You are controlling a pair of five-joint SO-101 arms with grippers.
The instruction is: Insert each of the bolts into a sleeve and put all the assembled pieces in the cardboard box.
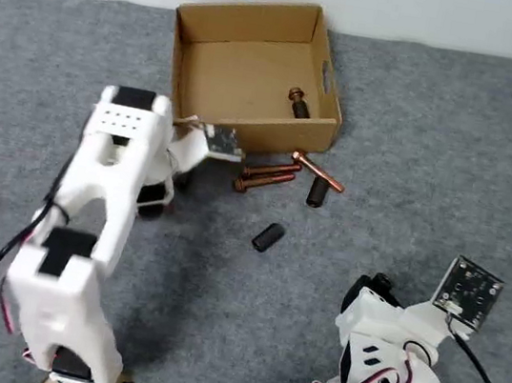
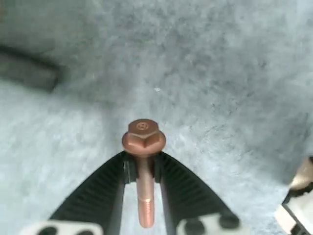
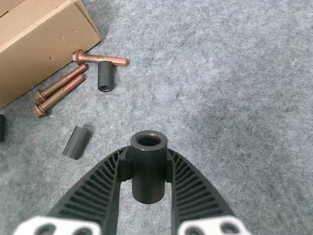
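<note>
Left claw (image 2: pixel 143 169): clamped on a copper bolt (image 2: pixel 143 138).
Right claw (image 3: pixel 148 164): gripping a black sleeve (image 3: pixel 148 185).
Cardboard box (image 1: pixel 249 12): near the far edge of the table (image 1: pixel 453 163), one assembled piece (image 1: pixel 298 103) inside.

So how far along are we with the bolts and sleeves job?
Done: one assembled bolt-and-sleeve piece lies in the brown cardboard box. In hand: the left gripper is shut on a copper hex bolt, the right gripper on a black cylindrical sleeve, not yet joined. Left: that pair, plus three loose copper bolts and three loose black sleeves visible on the grey carpet beside the box.
</note>
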